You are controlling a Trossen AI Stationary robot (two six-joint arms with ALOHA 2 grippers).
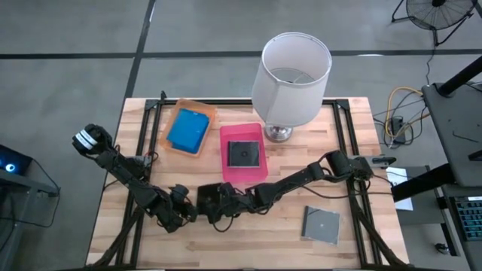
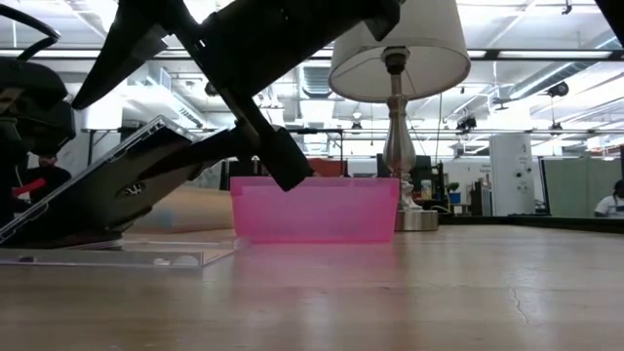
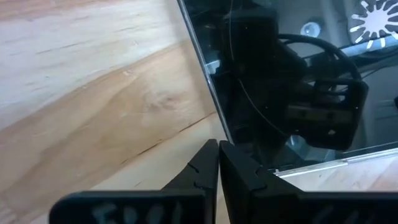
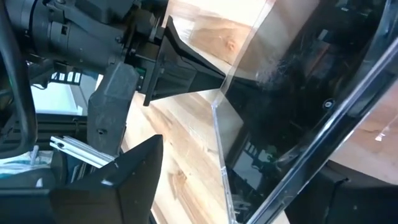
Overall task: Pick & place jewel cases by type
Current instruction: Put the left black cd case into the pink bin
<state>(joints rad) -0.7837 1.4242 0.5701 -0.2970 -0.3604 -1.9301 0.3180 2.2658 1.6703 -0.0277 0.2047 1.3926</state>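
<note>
Four jewel cases are showing from above: one blue, three dark. There are two trays, one lamp and two arms.

Going left to right, the left gripper [image 1: 183, 211] is resting near the front edge of the table [image 1: 248, 241], its fingers [image 3: 211, 174] pressed together against the corner of an open dark jewel case [image 2: 107, 190]. This case is standing partly open on the wood, its dark base [image 4: 273, 81] tilted up and its clear lid lying flat. The right gripper [image 1: 211, 202] is sitting just beside the left one, its fingers spread either side of the tilted base; whether they are touching it cannot be told.

Behind them, the orange tray [image 1: 175, 113] at the back left is holding one blue jewel case [image 1: 188, 130]. The pink tray [image 1: 242, 162], just beside it, is holding one dark square case [image 1: 243, 153]. The lamp [image 1: 294, 75] is standing at the pink tray's back right corner.

Farther right, another dark case [image 1: 321, 224] is lying flat and alone near the front right edge, well apart from both grippers. Bare wood is lying open around it and along the left side of the table.
</note>
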